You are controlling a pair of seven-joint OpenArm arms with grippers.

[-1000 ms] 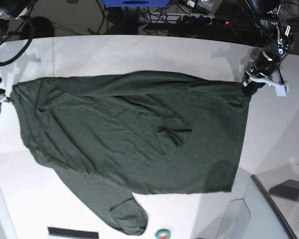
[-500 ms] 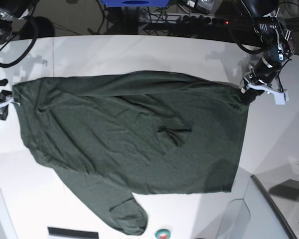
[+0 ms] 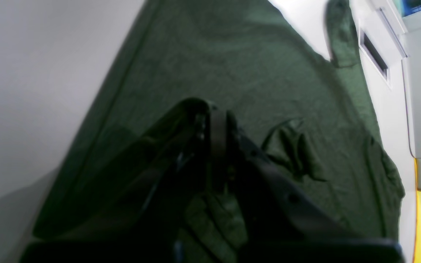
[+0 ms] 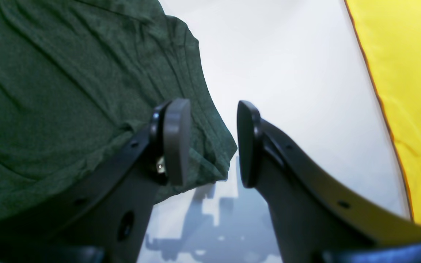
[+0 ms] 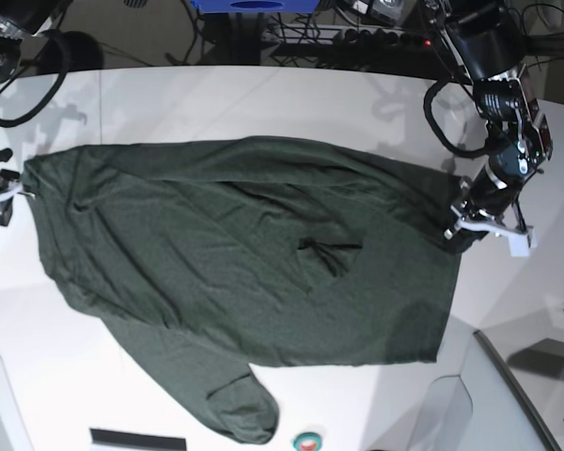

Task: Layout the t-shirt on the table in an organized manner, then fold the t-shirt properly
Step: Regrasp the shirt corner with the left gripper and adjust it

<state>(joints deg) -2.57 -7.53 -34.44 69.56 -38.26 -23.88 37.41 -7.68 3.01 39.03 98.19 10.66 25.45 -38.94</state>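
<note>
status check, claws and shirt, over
Left claw shut on t-shirt corner. Right claw open at opposite edge, holding nothing. Shirt spread on table, small pucker mid-cloth.

The t-shirt [image 5: 244, 254] is dark green, plain, with no print. The table [image 5: 291, 99] under it is white and smooth. The right gripper [image 4: 210, 146] has black fingers with grey pads [image 4: 175, 140], and beside the table is a bright yellow surface [image 4: 408, 73].

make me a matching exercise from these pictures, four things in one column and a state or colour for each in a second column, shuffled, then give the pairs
Things:
1. dark green thin-fabric t-shirt
2. smooth white table
3. left gripper
4. right gripper

States:
A. open, nothing between its pads
B. white and bare at the far edge
C. spread out, with a small pucker near its middle
D. shut on the cloth's corner

Pairs: 1-C, 2-B, 3-D, 4-A
</note>
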